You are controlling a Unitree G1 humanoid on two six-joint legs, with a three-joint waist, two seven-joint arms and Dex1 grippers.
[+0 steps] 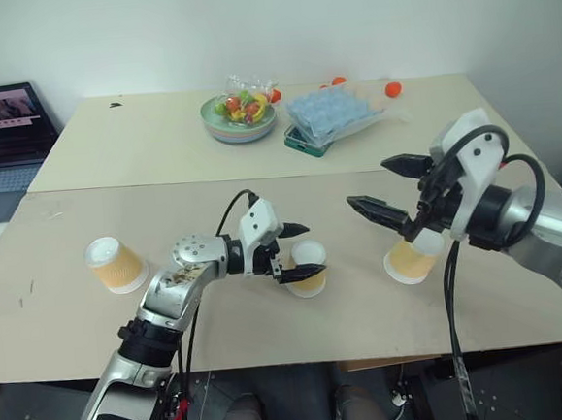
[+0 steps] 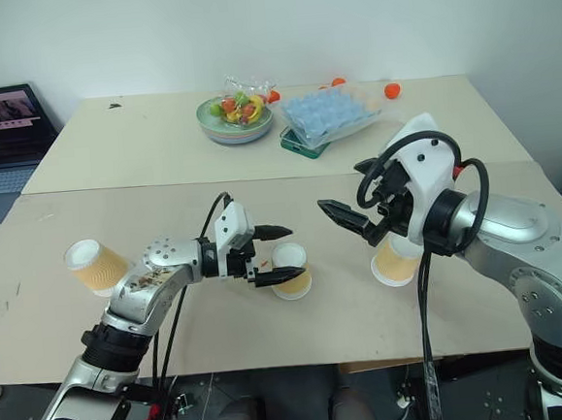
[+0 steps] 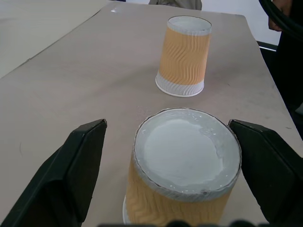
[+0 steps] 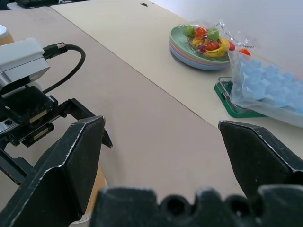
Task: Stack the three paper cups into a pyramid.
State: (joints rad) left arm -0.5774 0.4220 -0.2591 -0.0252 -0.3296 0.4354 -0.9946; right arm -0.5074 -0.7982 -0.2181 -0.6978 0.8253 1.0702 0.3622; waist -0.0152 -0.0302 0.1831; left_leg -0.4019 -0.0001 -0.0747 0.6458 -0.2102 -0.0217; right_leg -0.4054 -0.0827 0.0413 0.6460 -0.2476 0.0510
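Left wrist view | left claw (image 3: 173, 170) spread wide around upturned cup (image 3: 183, 175), not gripping | right claw (image 1: 388, 190) spread, empty

Three cups (image 1: 309, 268) (image 1: 116, 265) (image 1: 411, 259) in row (upside down), bowl (image 1: 240, 122) behind.

At frame centre we see a tan-orange paper cup (image 1: 309, 269) with wavy embossed sides and a matt white base. The beige table (image 1: 213, 215) looks matt and smooth. The left gripper (image 1: 301, 251) has matt black plastic fingers. At upper centre, a glossy pale green bowl (image 1: 238, 124) sits beside crinkly clear plastic wrap (image 1: 337, 111).
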